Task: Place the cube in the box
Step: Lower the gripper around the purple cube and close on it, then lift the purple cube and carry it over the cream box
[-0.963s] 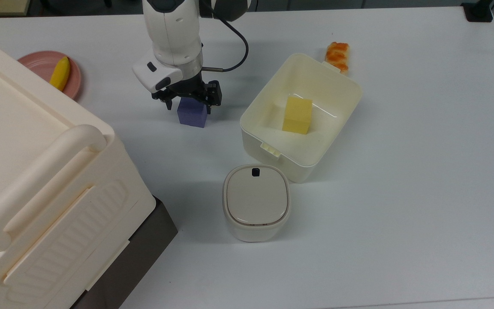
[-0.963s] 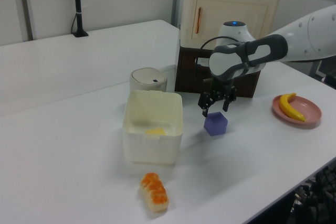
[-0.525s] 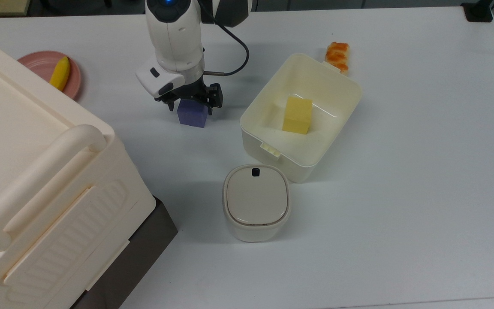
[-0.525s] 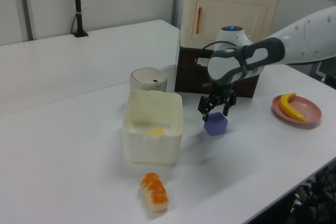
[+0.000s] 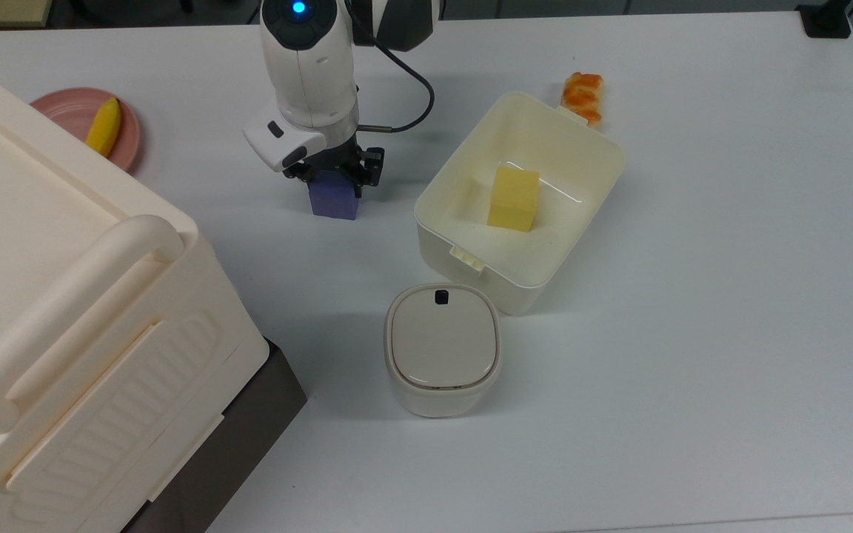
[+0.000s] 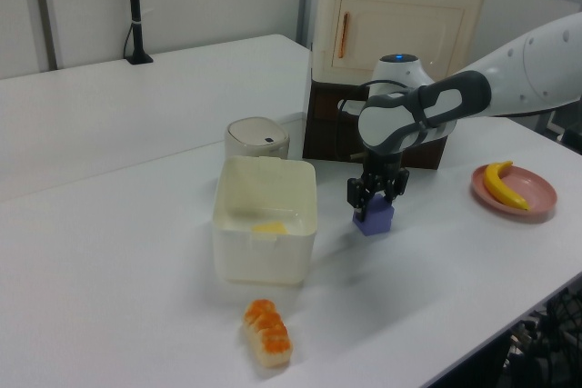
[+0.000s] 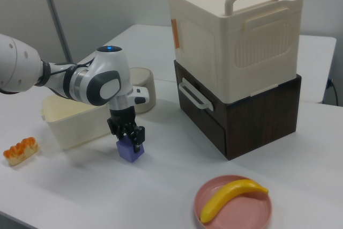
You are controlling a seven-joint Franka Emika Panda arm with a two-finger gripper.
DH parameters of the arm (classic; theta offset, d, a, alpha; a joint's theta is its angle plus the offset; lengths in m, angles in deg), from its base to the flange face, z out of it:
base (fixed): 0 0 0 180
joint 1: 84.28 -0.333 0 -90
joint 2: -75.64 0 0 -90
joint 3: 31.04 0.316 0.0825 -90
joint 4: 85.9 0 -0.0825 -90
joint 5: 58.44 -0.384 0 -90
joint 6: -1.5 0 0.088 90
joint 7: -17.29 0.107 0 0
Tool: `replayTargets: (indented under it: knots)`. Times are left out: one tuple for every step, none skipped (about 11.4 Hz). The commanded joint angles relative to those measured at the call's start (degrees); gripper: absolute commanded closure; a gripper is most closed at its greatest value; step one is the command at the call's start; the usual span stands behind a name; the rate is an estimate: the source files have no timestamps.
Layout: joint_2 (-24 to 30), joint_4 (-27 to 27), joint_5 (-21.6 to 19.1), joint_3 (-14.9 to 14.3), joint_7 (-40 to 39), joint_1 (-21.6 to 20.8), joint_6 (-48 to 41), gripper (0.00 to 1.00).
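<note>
The purple-blue cube (image 5: 334, 201) rests on the white table, in the top view to the left of the box (image 5: 430, 222). My gripper (image 5: 332, 181) is lowered over the cube's top, open, with one finger on each side. The left view shows the cube (image 6: 375, 218) under the gripper (image 6: 375, 199), to the right of the box (image 6: 264, 256). In the right view the gripper (image 7: 127, 135) straddles the cube (image 7: 130, 151) in front of the box (image 7: 75, 124). A yellow block (image 5: 514, 198) lies inside the box.
A small rounded container with a grey lid (image 5: 443, 348) stands just in front of the box. A huge cream handled bin (image 5: 49, 296) on a dark base takes the top view's left. A pink plate (image 5: 71, 111) holds a banana (image 5: 103, 126). An orange sushi piece (image 5: 583, 95) lies behind the box.
The gripper has come down from just above the cube until its fingers sit on either side of it. The cube has stayed in place on the table.
</note>
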Motion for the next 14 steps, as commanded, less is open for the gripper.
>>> replayTargets:
  knots:
    - [1.2,0.3,-0.4,-0.5,-0.3,-0.6,1.1,0.76]
    - [1.3,-0.9,-0.7,-0.5,-0.2,-0.5,1.1,0.76]
    - [1.8,-2.7,-1.1,-0.5,-0.1,-0.5,1.1,0.76]
    - [2.2,-4.7,-1.2,-0.4,1.1,-0.7,1.0,0.76]
    - [2.8,-6.8,-1.3,-0.2,3.7,-1.0,1.0,0.75]
    - [3.1,-9.4,-1.3,0.8,6.4,-1.5,0.7,0.73]
    - [3.4,-11.5,-1.3,1.7,8.6,-1.8,0.6,0.73]
    - [3.5,-13.1,-1.3,2.8,10.7,-2.2,0.5,0.73]
    - [3.5,-14.1,-1.3,4.2,13.1,-2.7,0.4,0.73]
    - [3.4,-14.2,-1.3,5.7,14.7,-3.1,0.5,0.73]
    - [3.4,-14.3,-1.2,7.0,15.5,-3.3,0.5,0.73]
    - [3.4,-14.3,-1.2,7.7,16.4,-3.3,0.5,0.73]
    - [3.5,-14.4,-1.2,8.3,17.4,-3.7,0.5,0.73]
    - [3.5,-14.4,-1.2,9.4,17.8,-4.1,0.5,0.73]
